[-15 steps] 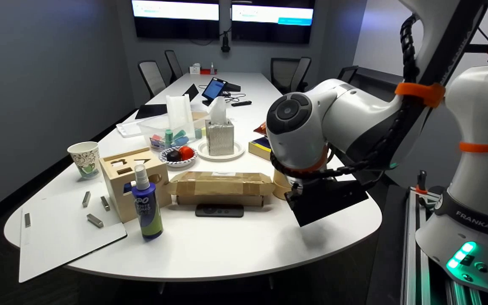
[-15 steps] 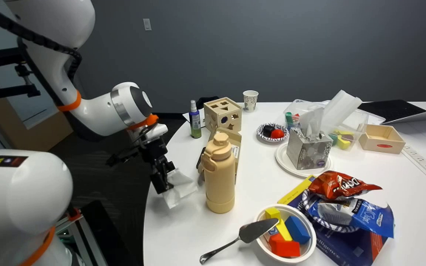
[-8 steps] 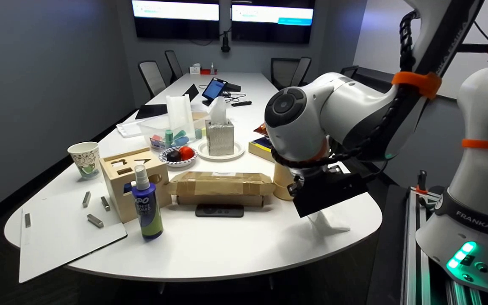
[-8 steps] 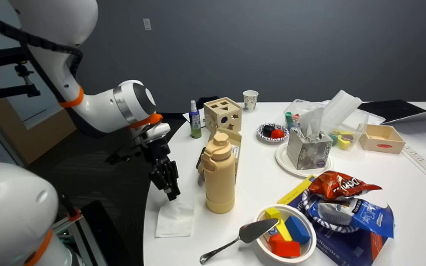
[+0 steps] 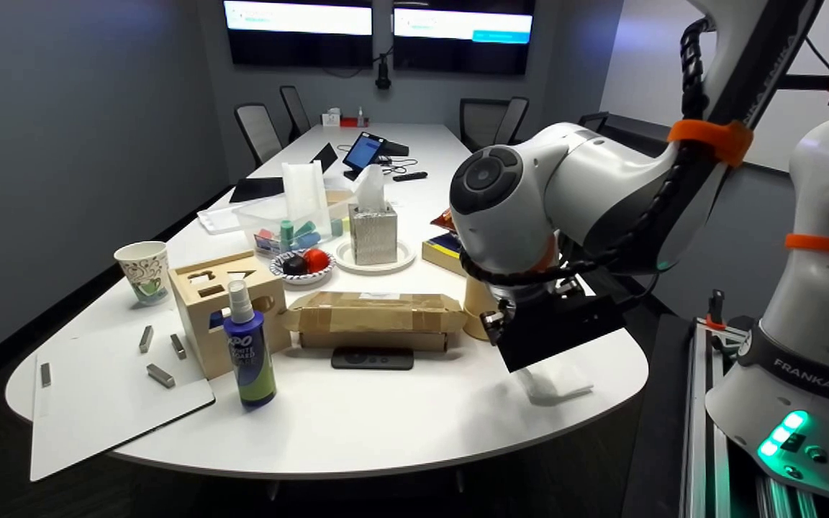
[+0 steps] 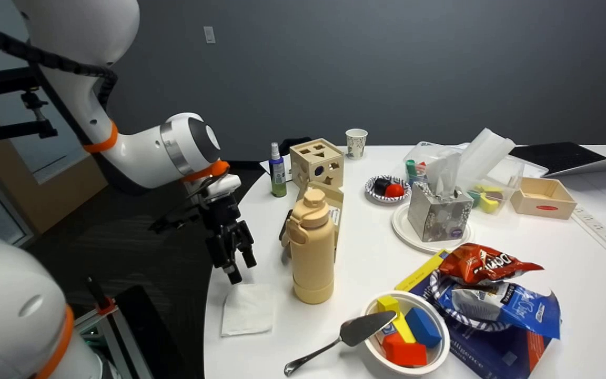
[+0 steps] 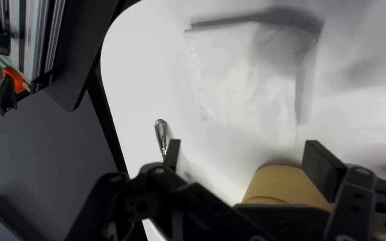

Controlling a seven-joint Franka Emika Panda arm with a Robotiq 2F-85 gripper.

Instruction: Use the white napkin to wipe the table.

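Gaping with nothing between its fingers, the pincer (image 7: 243,152) hangs just beside an edge of the white napkin (image 7: 250,73); contact cannot be made out. A second ago the napkin dangled from the fingers; half a second ago a peak of it rose to their tips. Now the peak is gone and the napkin lies nearly flat, slightly rumpled, on the rounded end of the table (image 5: 400,417). Reads as a release. For the task: no wiping under way; done, paused for a fresh grip, or yet to start, cannot tell which. More strokes would need the napkin pinched again. Upright flask (image 6: 312,252) stands near it, probably the first thing a wide stroke would knock. Farther off, a cake server (image 6: 367,328) lies with its blade over the rim of a bowl (image 6: 443,347); neither has shifted.
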